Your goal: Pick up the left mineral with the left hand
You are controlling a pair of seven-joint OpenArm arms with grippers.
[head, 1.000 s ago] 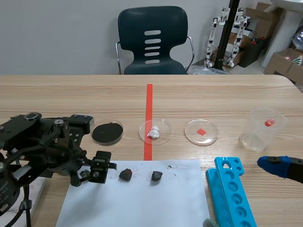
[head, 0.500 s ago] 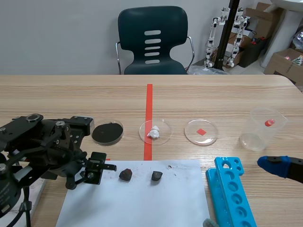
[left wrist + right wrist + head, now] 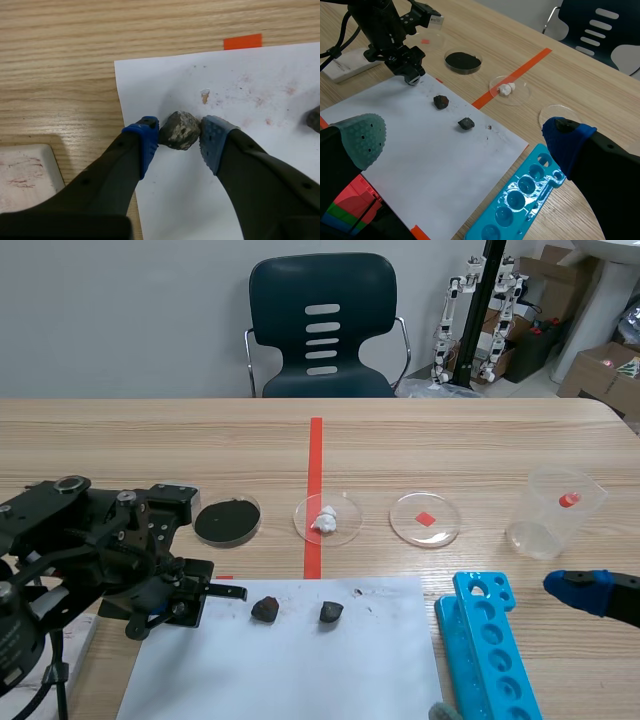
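White paper [image 3: 260, 100] bears three dark minerals. The leftmost mineral [image 3: 179, 130] is grey-brown and lies on the paper near its left edge, pressed between the blue pads of my left gripper [image 3: 178, 137], which is shut on it. In the scene view that gripper [image 3: 185, 605] hides it. The other two minerals [image 3: 265, 609] [image 3: 331, 612] lie to its right on the paper [image 3: 300, 670]. My right gripper [image 3: 462, 130] stands open at the table's right side, well away from the minerals, with nothing between its fingers.
Behind the paper stand a dish of black powder [image 3: 227, 520], a dish with a white lump [image 3: 327, 519] and a dish with a red square [image 3: 425, 519]. A clear cup [image 3: 558, 512] and a blue rack [image 3: 490, 650] are at the right. A white block [image 3: 27, 175] lies left of the paper.
The left gripper's fingers have come together from open onto the leftmost mineral. The right arm has not moved.
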